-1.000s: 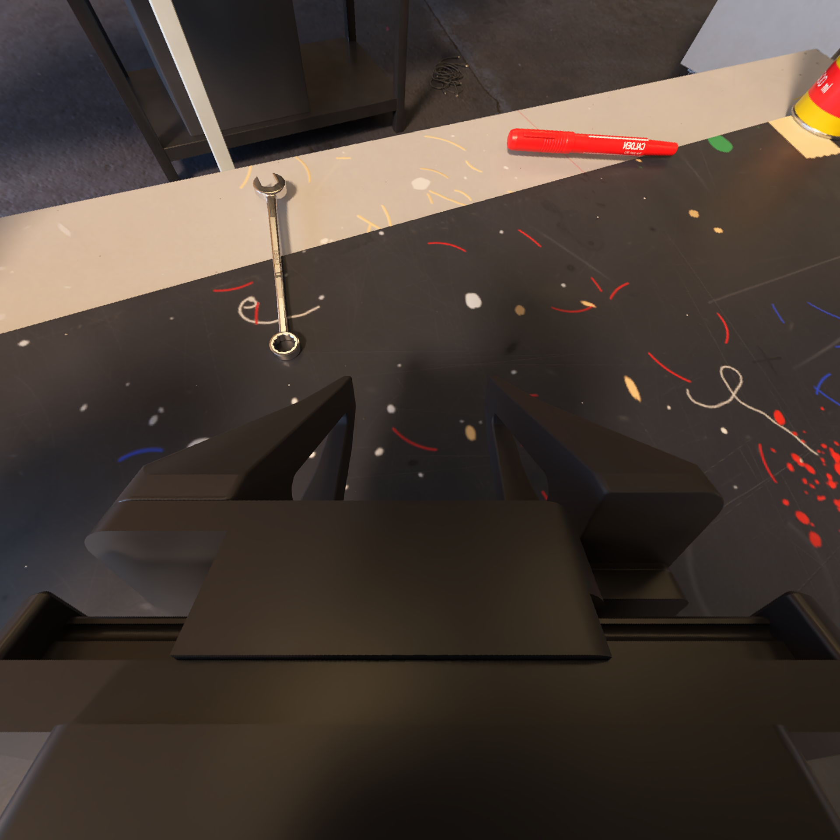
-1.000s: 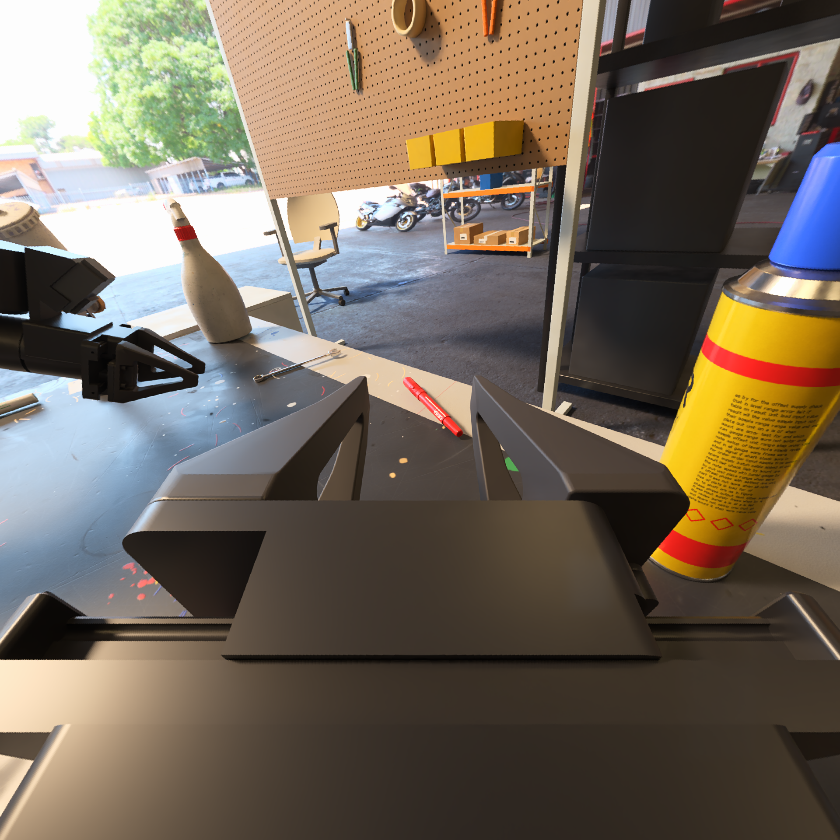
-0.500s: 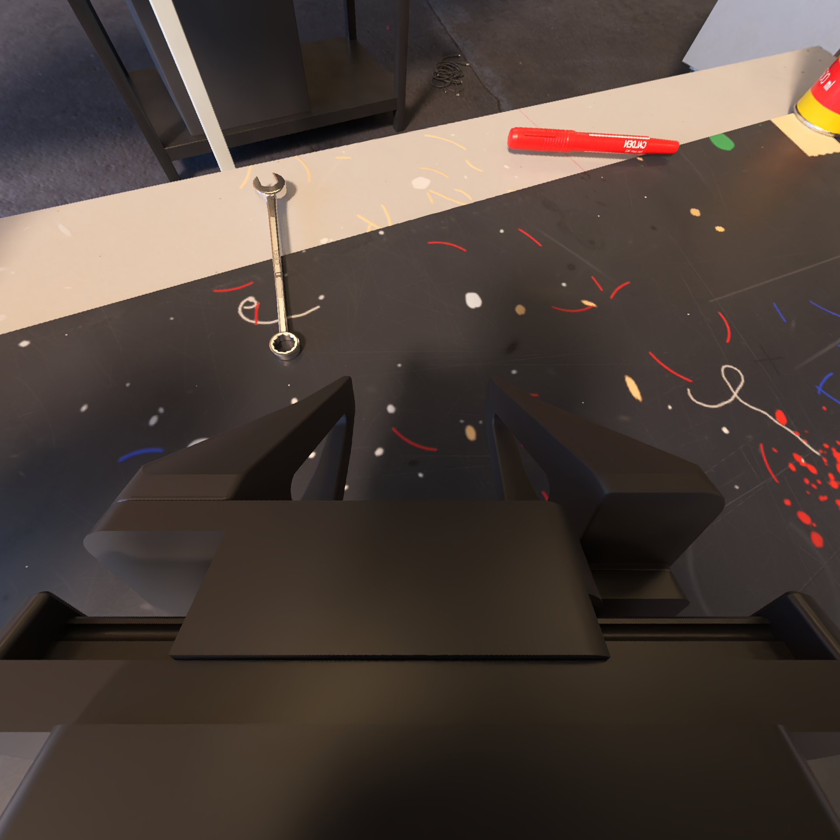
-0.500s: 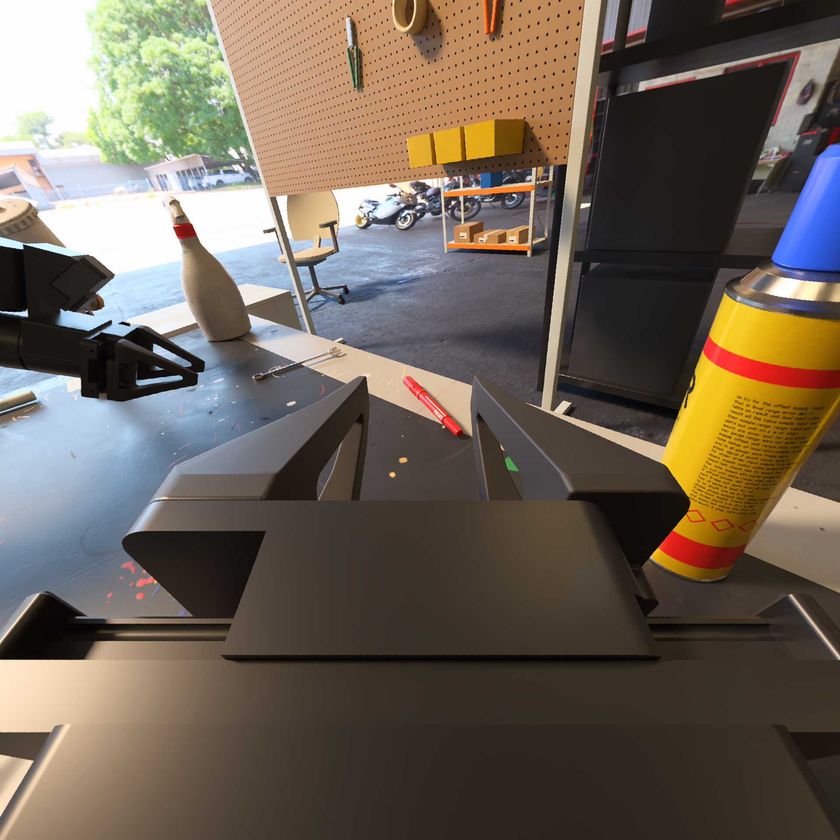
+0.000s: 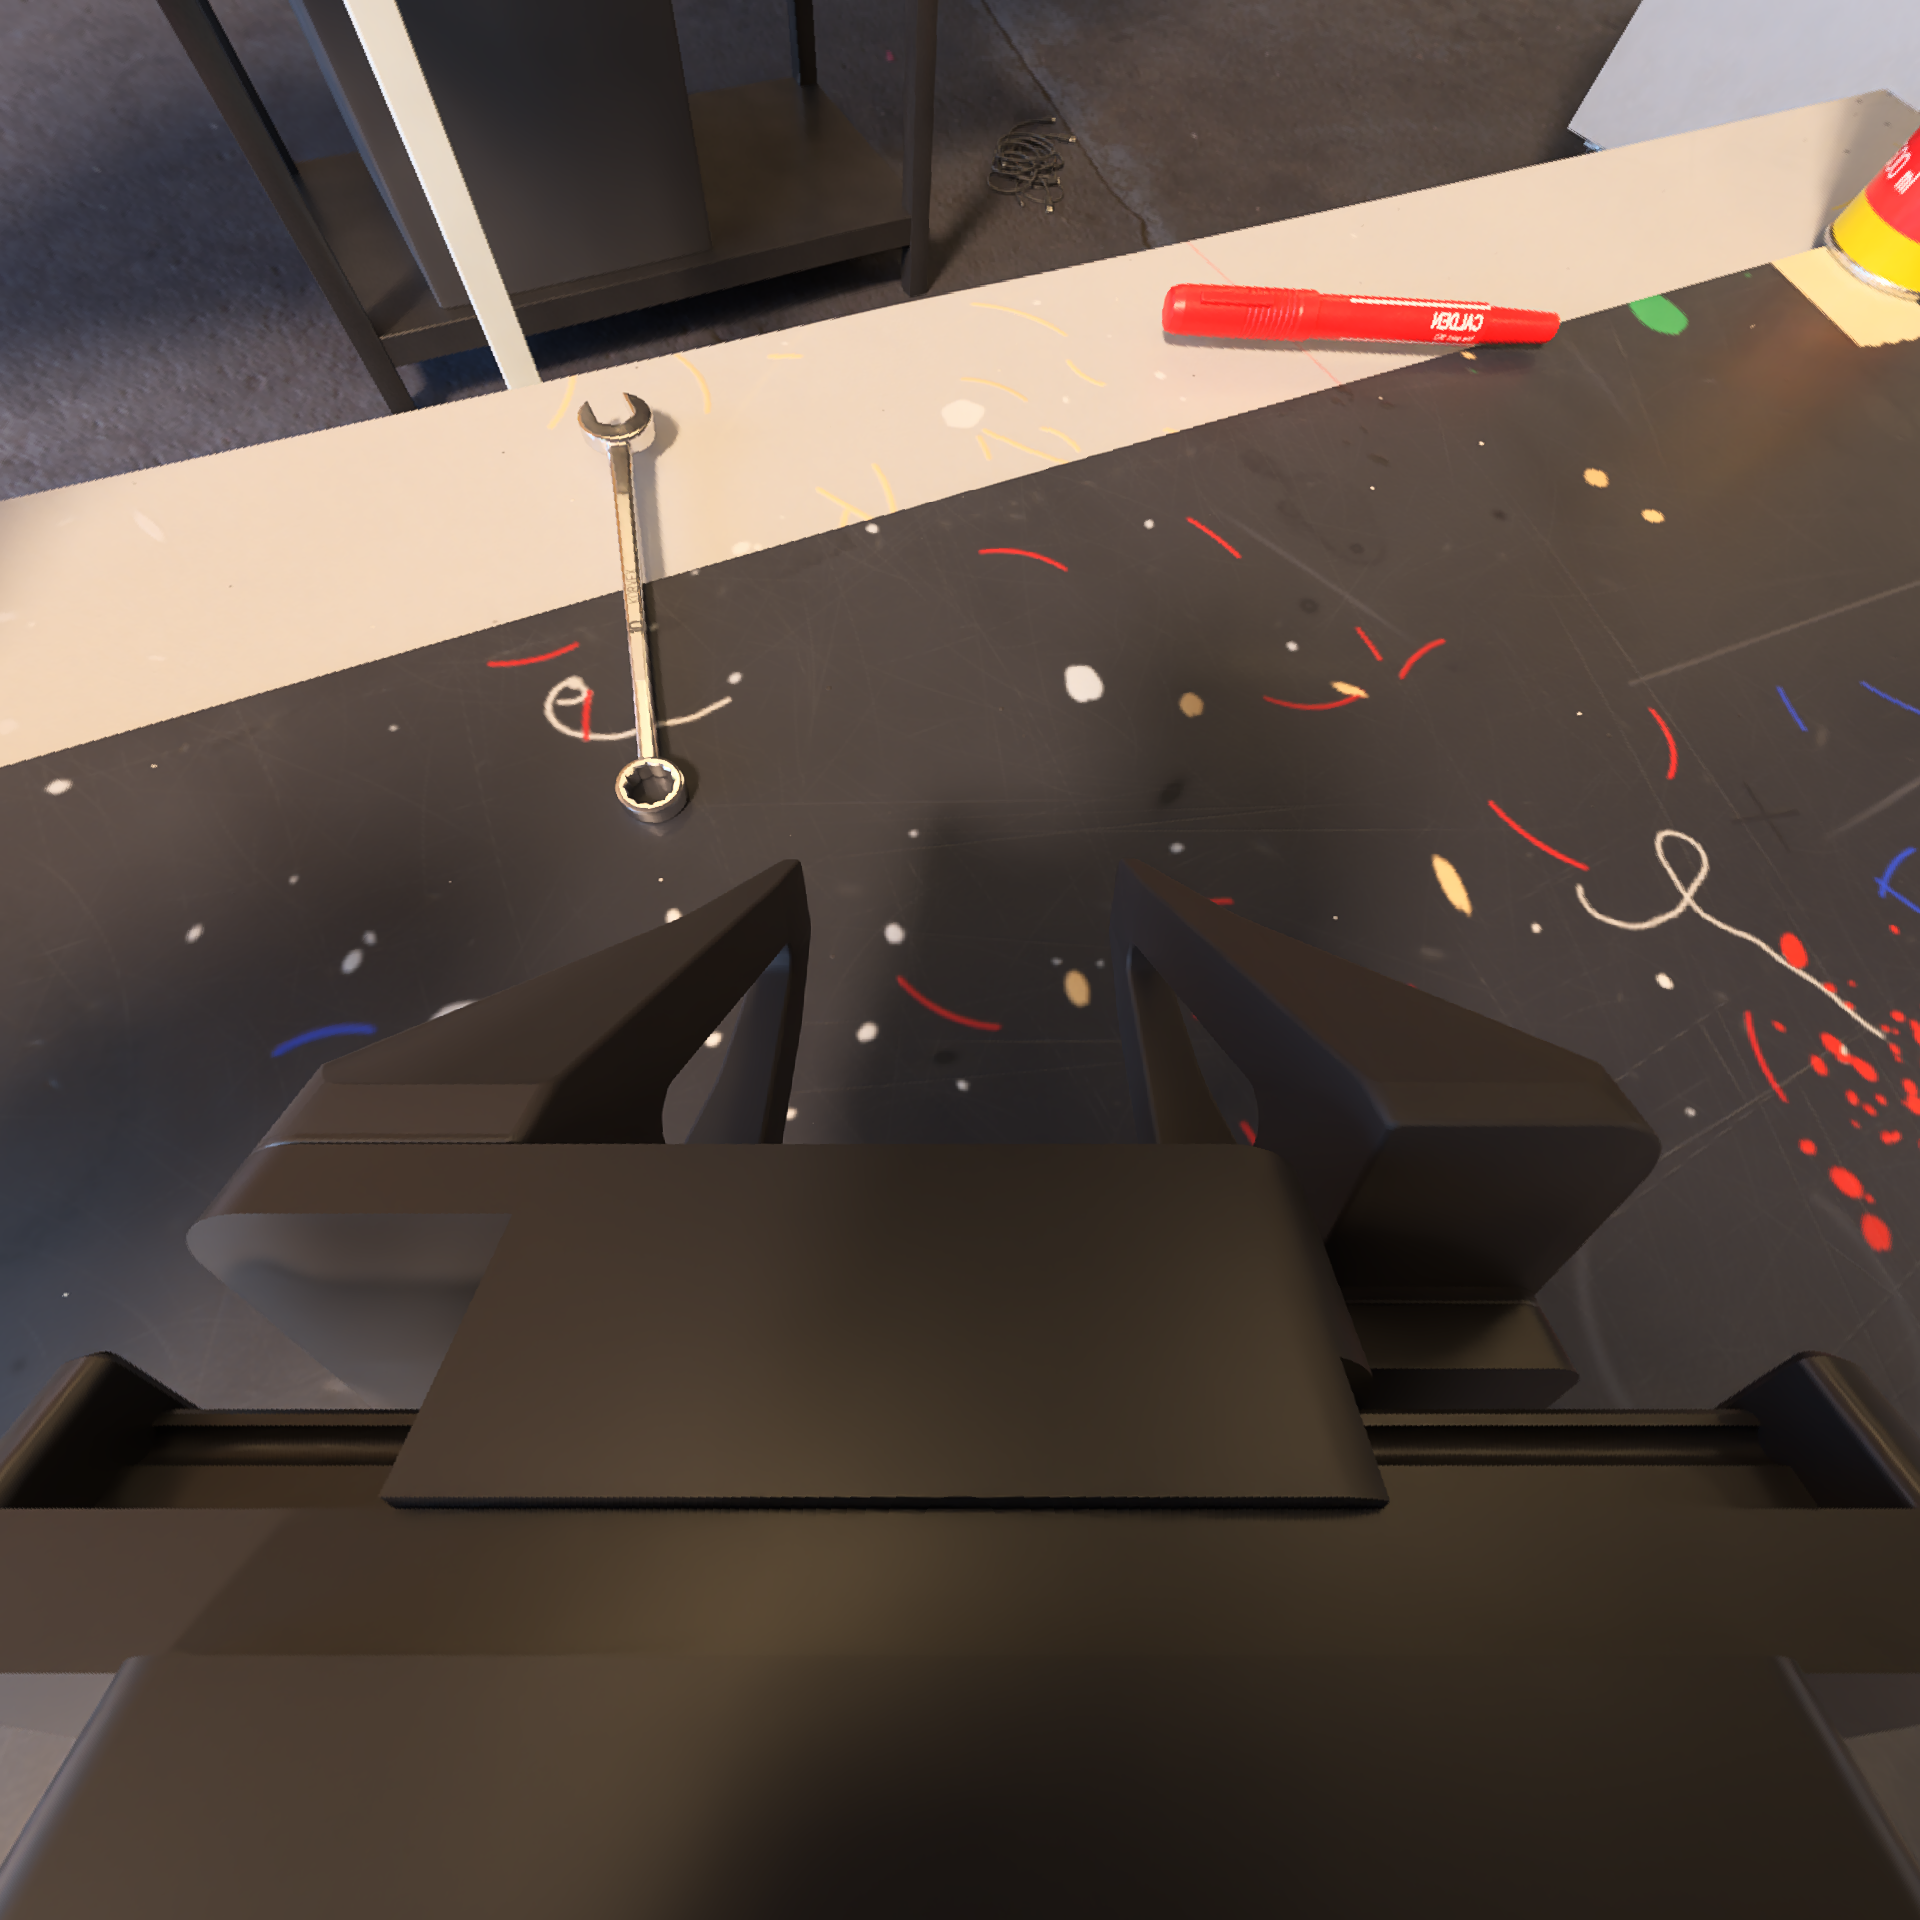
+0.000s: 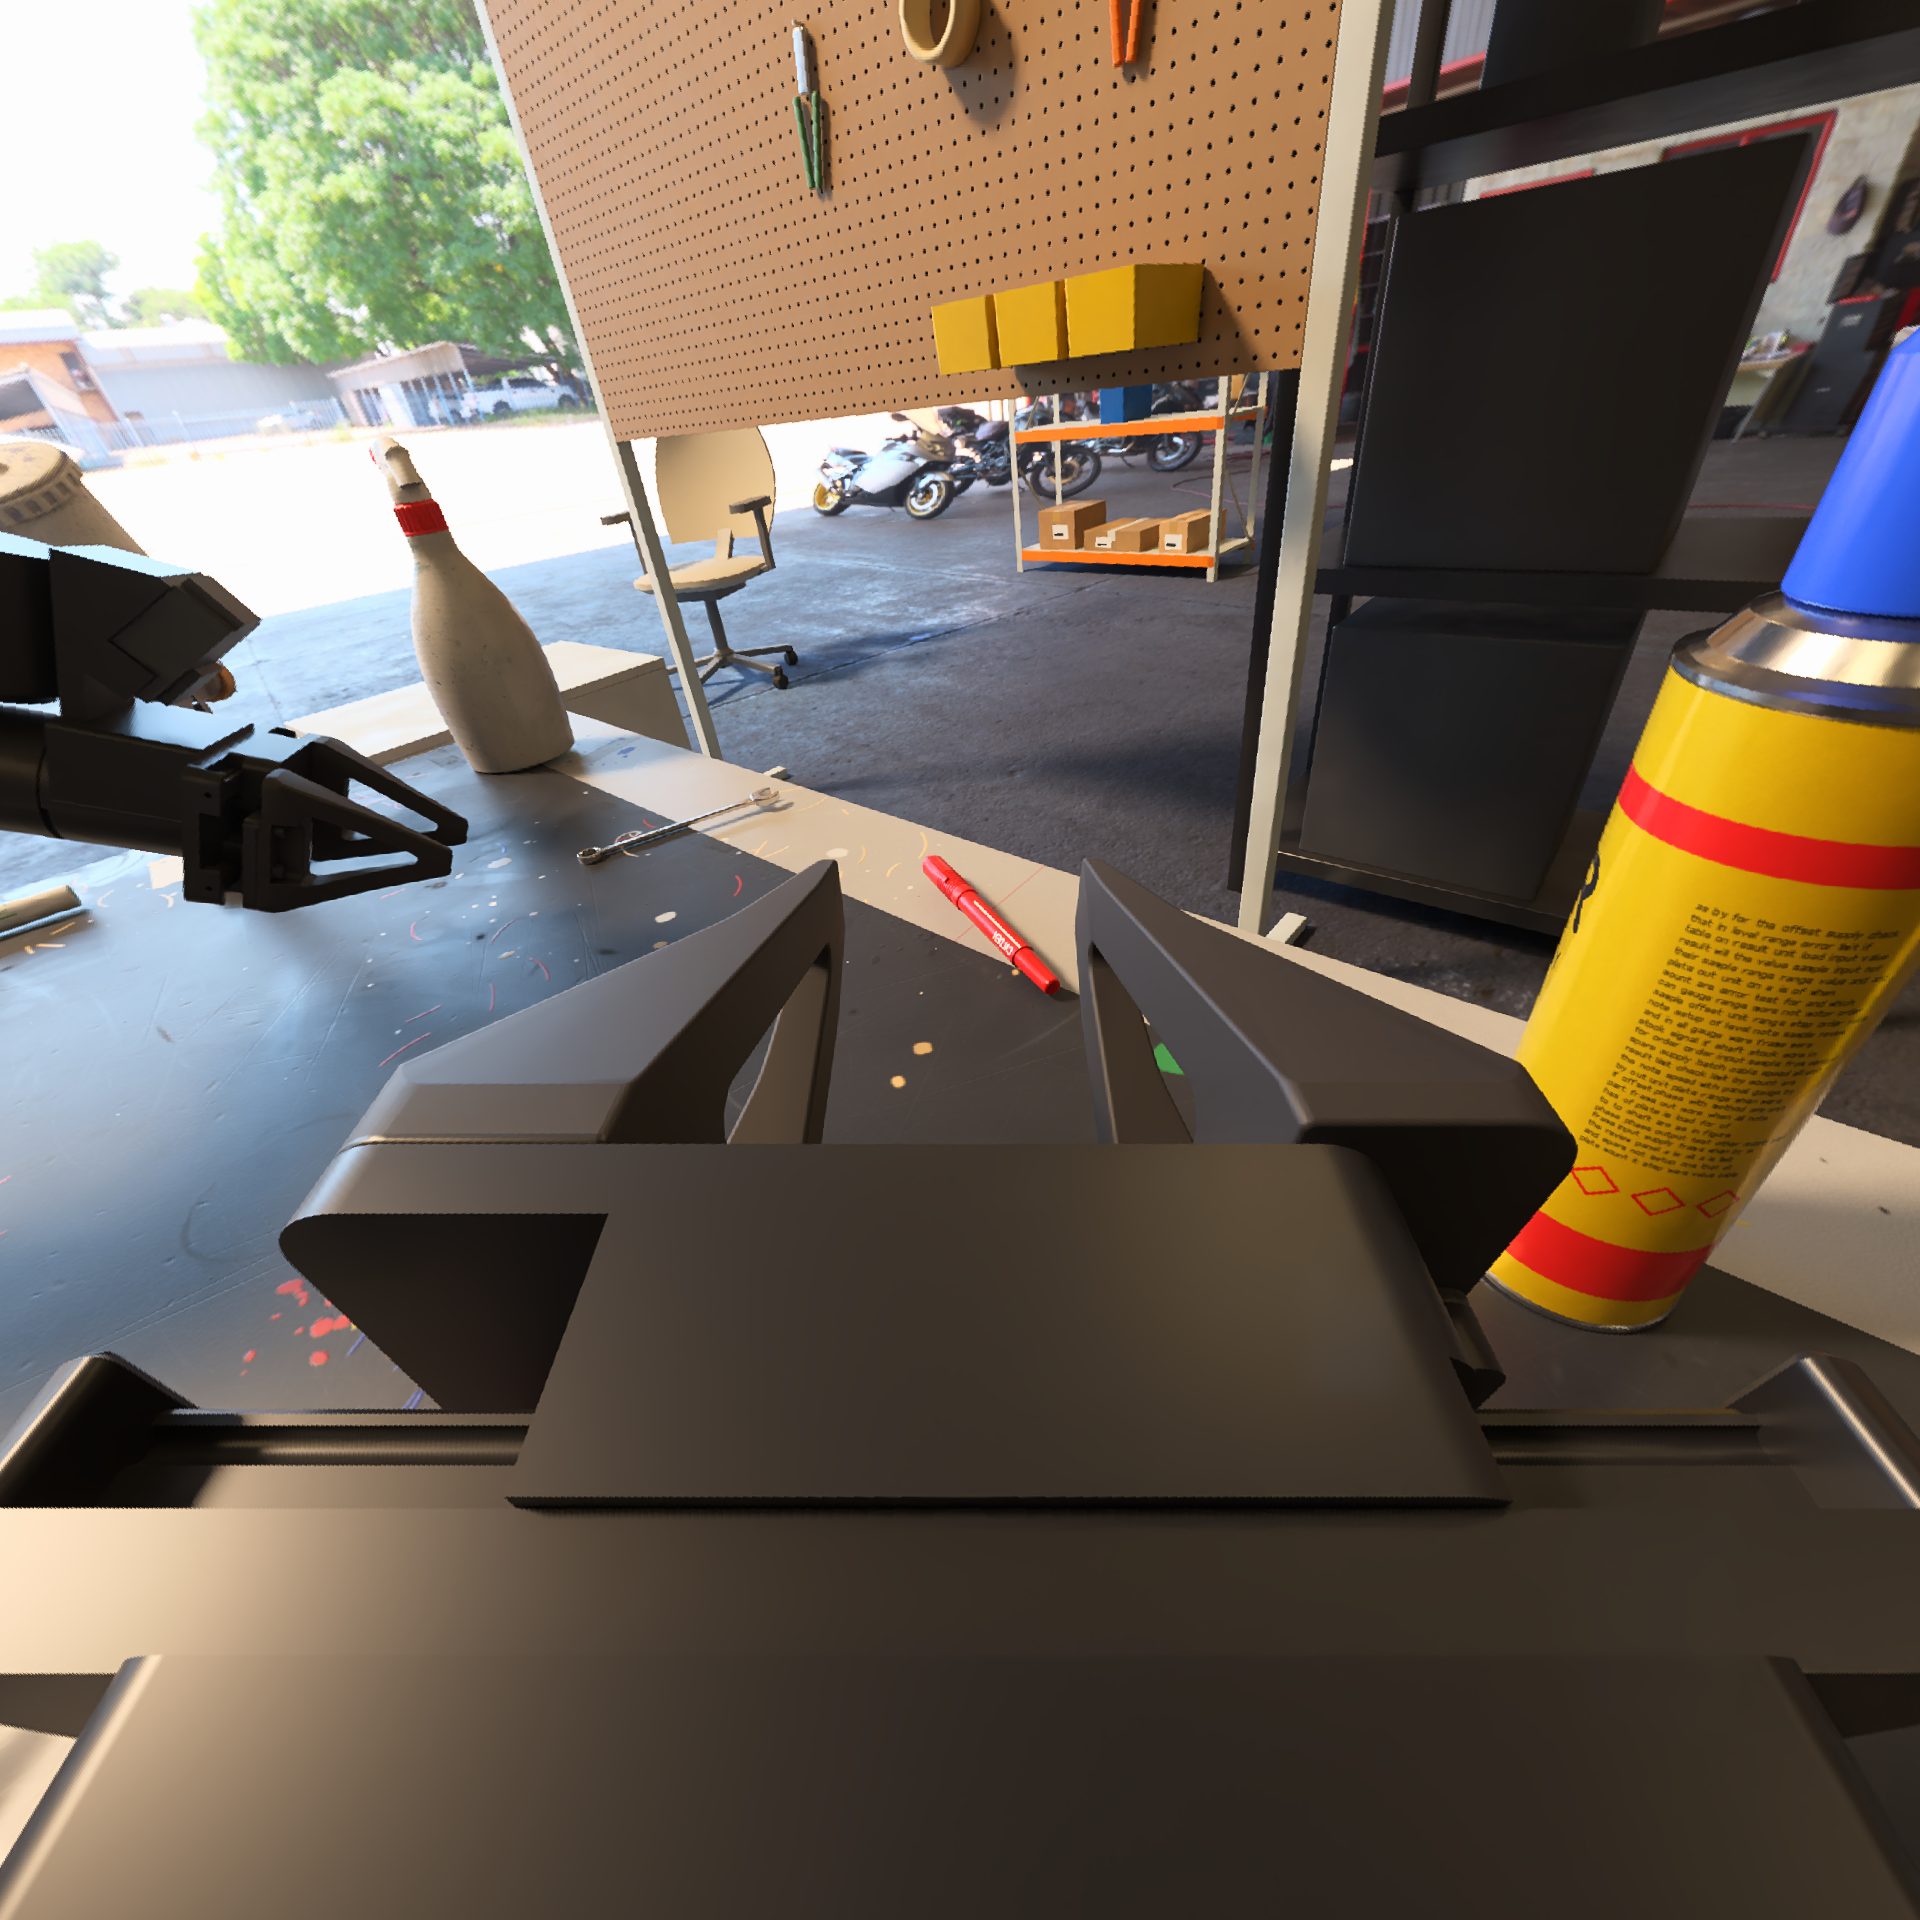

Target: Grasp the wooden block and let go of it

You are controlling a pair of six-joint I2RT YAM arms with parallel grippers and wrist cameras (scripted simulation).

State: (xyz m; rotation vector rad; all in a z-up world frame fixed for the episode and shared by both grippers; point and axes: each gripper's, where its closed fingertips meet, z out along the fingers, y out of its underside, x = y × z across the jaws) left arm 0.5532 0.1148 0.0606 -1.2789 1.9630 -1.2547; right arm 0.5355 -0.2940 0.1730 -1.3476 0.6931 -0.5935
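The left gripper's fingers [image 5: 961,883] stood parted with a clear gap, only the dark, paint-flecked surface [image 5: 1351,582] showing between them. The right gripper's fingers [image 6: 956,868] were parted likewise and held nothing. The wooden block showed in neither view, so its place relative to either pair of fingers could not be told.

Ahead of the left fingers lay a wrench [image 5: 636,613]. A red marker [image 5: 1351,315] lay farther off near the surface's pale edge. A yellow spray can [image 6: 1714,1039] stood just beside the right fingers, its blue cap cut off by the frame.

Compared with half a second earlier, the left gripper [image 6: 452,844] had edged slightly upward in the right wrist view. The left wrist view was almost unchanged.
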